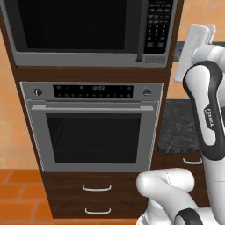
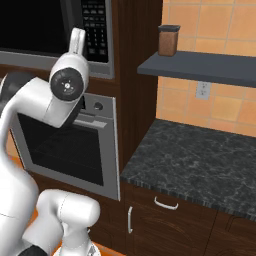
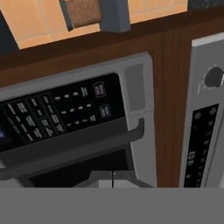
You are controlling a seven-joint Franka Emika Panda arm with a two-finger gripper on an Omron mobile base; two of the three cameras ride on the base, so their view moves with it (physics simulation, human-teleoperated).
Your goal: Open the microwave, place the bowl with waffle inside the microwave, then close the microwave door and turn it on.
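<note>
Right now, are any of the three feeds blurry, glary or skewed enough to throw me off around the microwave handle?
Left base view: even lighting, no glare, microwave and its handle sharp, oven window dark but readable. Right base view: evenly lit, the arm covers part of the oven. Hand view: rolled sideways, so the handle runs across the picture; keypad labels are too soft to read.

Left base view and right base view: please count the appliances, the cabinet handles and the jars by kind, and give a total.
Appliances: 2, the microwave and the oven.
Cabinet handles: 4, namely 2 below the oven and 2 under the counter.
Jars: 1, on the shelf.
Total: 7.
</note>
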